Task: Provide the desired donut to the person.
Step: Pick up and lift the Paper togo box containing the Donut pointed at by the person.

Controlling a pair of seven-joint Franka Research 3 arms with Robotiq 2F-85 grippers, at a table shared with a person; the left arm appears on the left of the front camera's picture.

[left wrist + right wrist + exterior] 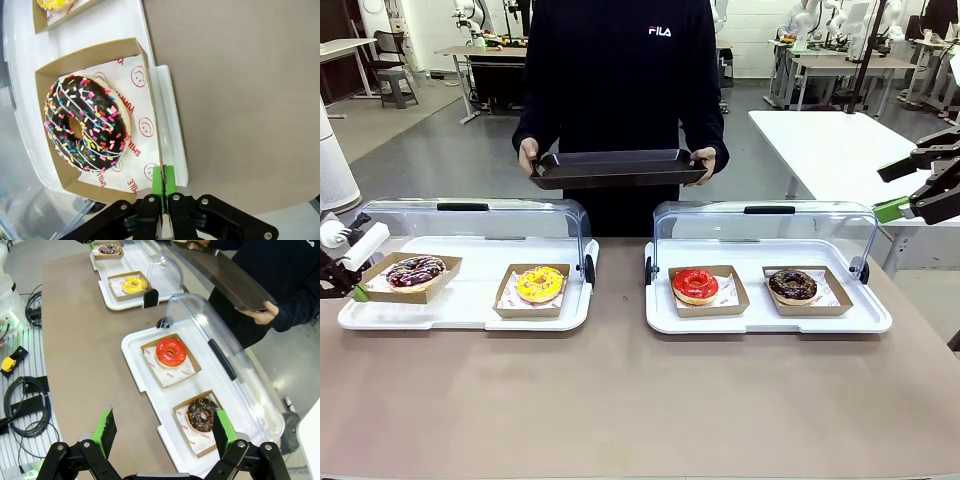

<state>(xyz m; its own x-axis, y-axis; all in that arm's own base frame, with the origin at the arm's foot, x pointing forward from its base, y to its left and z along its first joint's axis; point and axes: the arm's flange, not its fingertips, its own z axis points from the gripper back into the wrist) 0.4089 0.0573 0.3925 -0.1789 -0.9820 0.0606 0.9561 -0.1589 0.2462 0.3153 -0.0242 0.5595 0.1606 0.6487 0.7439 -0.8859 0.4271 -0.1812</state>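
- Spanning the foreground, the table (620, 400) has a flat, matte brown top.
- At its far side stands the person (620, 90) in a black sweatshirt. Both hands grip the short ends of a shallow rectangular black serving tray (615, 168), held level and clear of the table.
- Two glossy white plastic bases with rounded corners lie side by side, the left display tray (475, 292) and the right display tray (770, 322).
- A clear domed cover with a black handle stands tipped back behind each one, the left lid (470, 220) and the right lid (765, 225).
- The right base carries two ring donuts and the left base one, each in its own shallow brown card tray.
- The right gripper (895, 190) hangs beyond the table's right edge, well apart from the right display tray. In its wrist view its green pads (107, 427) are spread wide with nothing between them.
- The left gripper (163, 182) has its pads pressed together, pinching the thin wall of the leftmost cardboard tray (90, 55) just above the outer end of the left display tray.
- That tray is lined with white paper (137, 100) printed with red smileys.
- On the paper sits the sprinkled chocolate donut (85, 125), which has dark glaze, white drizzle and coloured sprinkles.
- Beside it is the yellow donut (540, 283).
- The red donut (695, 285) and the plain chocolate donut (792, 286) sit on the right base.
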